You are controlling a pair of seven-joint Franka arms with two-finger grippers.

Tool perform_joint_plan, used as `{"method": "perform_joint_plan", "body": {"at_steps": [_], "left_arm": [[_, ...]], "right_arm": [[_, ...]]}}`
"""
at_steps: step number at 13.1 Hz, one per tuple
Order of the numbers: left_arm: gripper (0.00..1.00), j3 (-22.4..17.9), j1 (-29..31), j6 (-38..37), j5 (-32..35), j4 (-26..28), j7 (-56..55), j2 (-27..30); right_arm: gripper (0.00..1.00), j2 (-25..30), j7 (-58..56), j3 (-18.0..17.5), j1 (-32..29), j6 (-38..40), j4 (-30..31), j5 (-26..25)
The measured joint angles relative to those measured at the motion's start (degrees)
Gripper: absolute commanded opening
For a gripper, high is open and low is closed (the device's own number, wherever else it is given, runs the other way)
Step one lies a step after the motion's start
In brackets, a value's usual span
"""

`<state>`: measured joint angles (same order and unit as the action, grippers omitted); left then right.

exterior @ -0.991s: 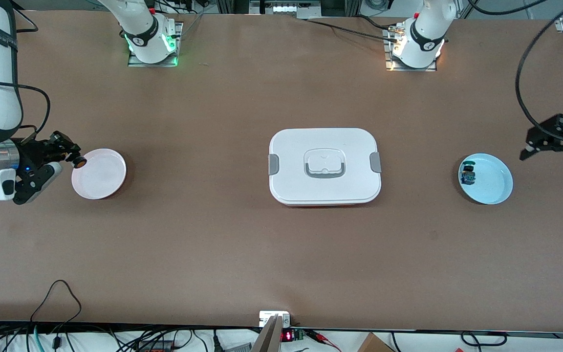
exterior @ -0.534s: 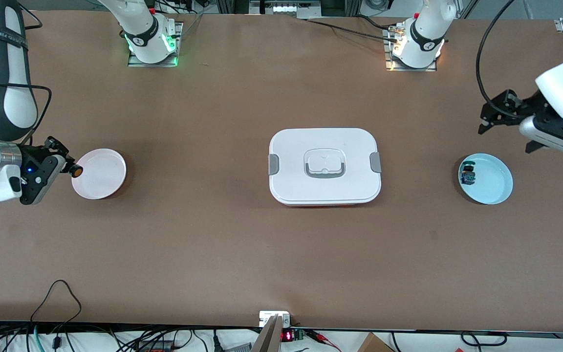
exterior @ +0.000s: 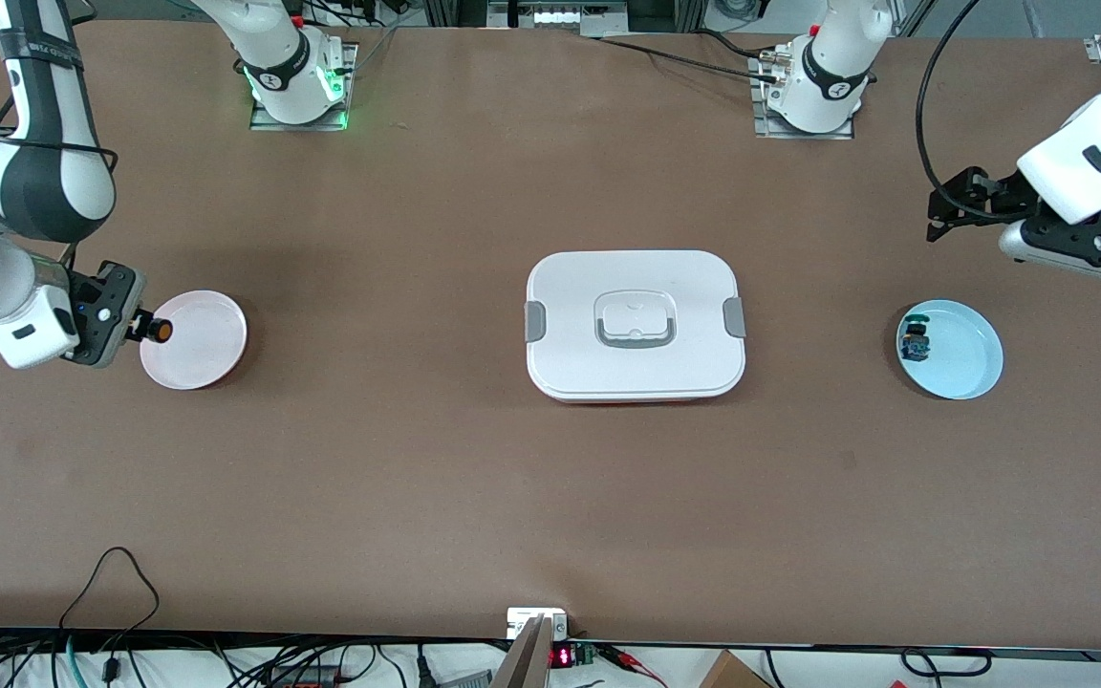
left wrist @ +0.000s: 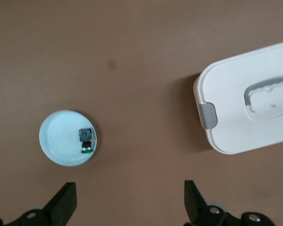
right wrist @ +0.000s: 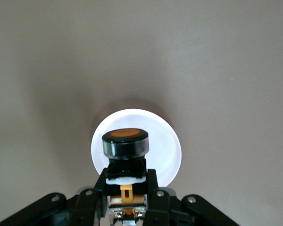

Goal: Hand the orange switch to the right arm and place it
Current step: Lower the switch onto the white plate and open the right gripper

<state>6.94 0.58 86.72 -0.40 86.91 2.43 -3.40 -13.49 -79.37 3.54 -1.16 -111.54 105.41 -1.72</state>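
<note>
My right gripper is shut on the orange switch, a black body with a round orange cap. It holds the switch over the rim of the pale pink plate at the right arm's end of the table. In the right wrist view the switch sits between the fingers, cap outward, over the plate. My left gripper is open and empty, up in the air over bare table beside the light blue plate. Its own view shows its gripper with the jaws wide apart.
The light blue plate holds a dark switch with blue-green parts, which also shows in the left wrist view on that plate. A white lidded box with grey clips stands mid-table and shows in the left wrist view.
My right arm has turned its wrist and shifted the switch slightly over the pink plate's rim. My left arm has swung away from the blue plate, toward the robots' bases.
</note>
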Motion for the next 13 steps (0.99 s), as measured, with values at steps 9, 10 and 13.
{"method": "perform_joint_plan", "body": {"at_steps": [9, 10, 13], "left_arm": [[1.00, -0.90, -1.35, 1.95, -0.13, 4.46, -5.76, 1.69], [1.00, -1.05, -1.34, 2.06, -0.13, 4.34, -5.78, 1.74], [1.00, -1.52, -1.28, 2.03, -0.13, 4.28, -5.86, 1.74]], "right_arm": [[0.03, 0.47, -10.10, 0.29, -1.52, -11.95, 8.22, -0.85], [0.03, 0.47, -10.77, 0.29, -1.68, -13.37, 9.43, -1.02], [0.02, 0.45, -13.13, 0.29, -1.86, -17.49, 12.50, -2.46]]}}
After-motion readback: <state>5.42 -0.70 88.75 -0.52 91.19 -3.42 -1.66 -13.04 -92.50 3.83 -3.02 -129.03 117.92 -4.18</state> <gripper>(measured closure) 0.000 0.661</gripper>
